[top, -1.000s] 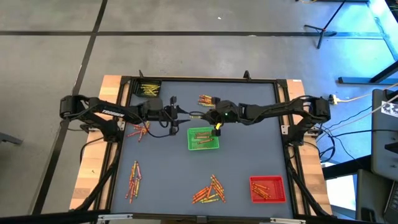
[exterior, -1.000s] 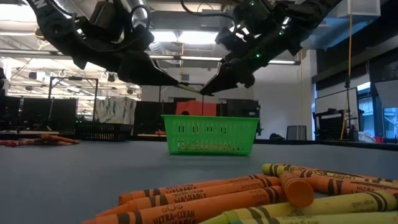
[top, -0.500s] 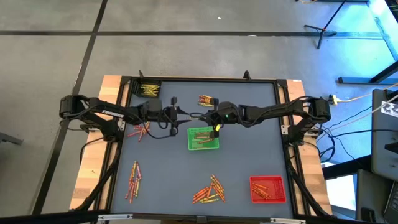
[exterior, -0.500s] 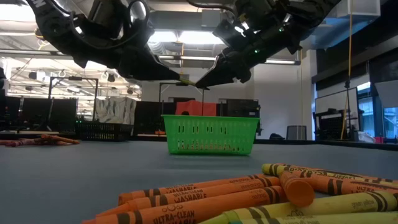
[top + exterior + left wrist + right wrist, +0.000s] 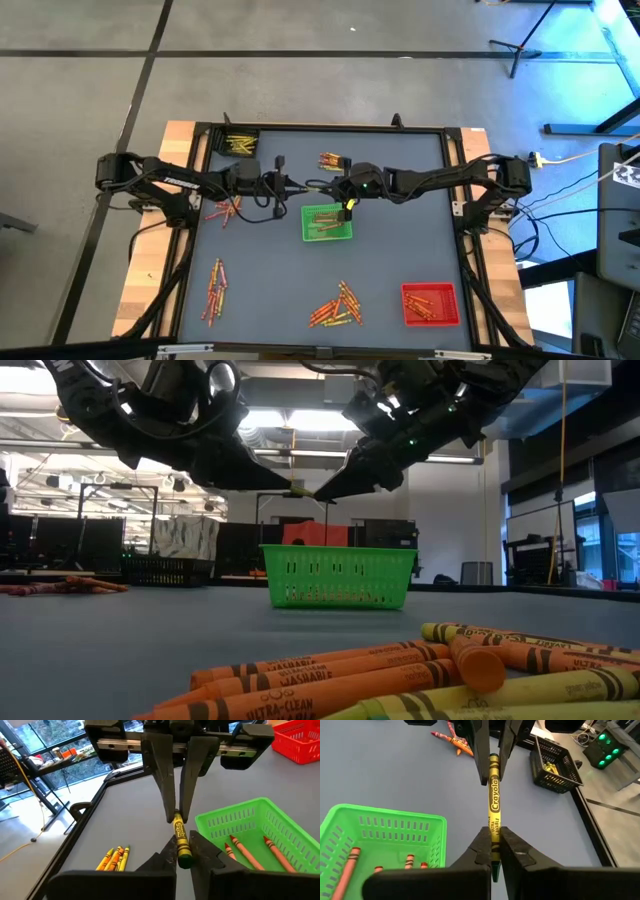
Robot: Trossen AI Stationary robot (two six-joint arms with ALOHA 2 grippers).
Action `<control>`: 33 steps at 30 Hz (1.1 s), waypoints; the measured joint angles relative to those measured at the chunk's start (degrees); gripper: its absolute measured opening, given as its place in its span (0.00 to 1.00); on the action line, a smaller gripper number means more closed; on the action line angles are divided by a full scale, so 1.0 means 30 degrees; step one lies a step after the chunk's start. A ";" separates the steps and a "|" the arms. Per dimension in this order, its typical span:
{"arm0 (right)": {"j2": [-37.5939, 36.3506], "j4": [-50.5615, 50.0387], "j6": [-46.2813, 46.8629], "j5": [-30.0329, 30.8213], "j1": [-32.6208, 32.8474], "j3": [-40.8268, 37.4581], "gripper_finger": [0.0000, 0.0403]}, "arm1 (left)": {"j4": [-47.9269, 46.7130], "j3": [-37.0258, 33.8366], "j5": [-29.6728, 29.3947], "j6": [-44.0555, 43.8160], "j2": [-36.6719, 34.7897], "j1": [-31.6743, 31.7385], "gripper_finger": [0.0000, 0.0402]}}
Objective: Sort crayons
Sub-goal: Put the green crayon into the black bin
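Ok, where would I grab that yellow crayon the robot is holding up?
Pinch the bare middle of the yellow crayon, coming from the side. It lies level in the air, with the left hand shut on one end and the right hand on the other, so only the middle is free.

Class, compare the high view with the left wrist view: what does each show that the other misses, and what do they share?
Only the high view shows the black tray of yellow crayons at the far left corner and the loose crayon piles near the front edge.

Only the left wrist view shows up close the yellow crayon pinched at opposite ends by the left gripper and the right gripper.

Both show the green tray and the red tray.
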 joint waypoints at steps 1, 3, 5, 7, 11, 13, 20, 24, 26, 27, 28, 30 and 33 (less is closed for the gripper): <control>0.0000 0.0026 0.0072 0.0084 0.0000 0.0000 0.04 | 0.0000 0.0000 -0.0075 -0.0007 0.0000 0.0000 0.03; -0.0037 -0.0025 0.0092 0.0394 0.0000 0.0000 0.04 | -0.0003 0.0000 -0.0614 -0.0047 0.0000 -0.0004 0.02; -0.0228 -0.0194 0.0219 0.0715 0.0005 0.0015 0.04 | -0.0080 0.0000 -0.1230 -0.0066 0.0000 -0.0029 0.02; -0.0600 -0.0549 0.0528 0.0811 0.0021 0.0053 0.05 | -0.0484 0.0027 -0.1782 -0.0080 -0.0157 -0.0035 0.02; -0.1578 -0.2628 0.0892 0.0900 0.0154 0.0029 0.13 | -0.2116 -0.0029 -0.4142 -0.0171 -0.0900 0.0044 0.03; -0.1876 -0.3230 0.1140 0.0877 0.0176 0.0029 0.20 | -0.2560 -0.0008 -0.5153 -0.0185 -0.1445 -0.0006 0.03; -0.2171 -0.5497 0.1520 0.1745 0.0109 -0.0014 0.40 | -0.7907 -0.0012 -1.1739 -0.1196 -0.4436 -0.0087 0.03; -0.2171 -0.5565 0.1527 0.2198 0.0109 0.0000 0.45 | -1.1234 -0.0015 -1.6056 -0.2660 -0.5800 0.0225 0.03; -0.2171 -0.5507 0.1501 0.2203 0.0109 0.0000 0.47 | -1.2531 -0.0007 -1.7101 -0.3428 -0.6084 0.0701 0.03; -0.2171 -0.5500 0.1475 0.2203 0.0109 0.0000 0.47 | -1.3283 -0.0007 -1.7386 -0.3829 -0.6125 0.1026 0.03; -0.2171 -0.5507 0.1469 0.2203 0.0109 0.0000 0.47 | -1.3930 -0.0007 -1.7486 -0.4266 -0.6127 0.1393 0.03; -0.2171 -0.5530 0.1461 0.2195 0.0109 0.0000 0.47 | -1.5006 -0.0007 -1.7441 -0.5095 -0.6115 0.2241 0.03; -0.2171 -0.5511 0.1445 0.2195 0.0109 0.0000 0.46 | -1.6506 -0.0007 -1.7412 -0.6081 -0.5960 0.3552 0.03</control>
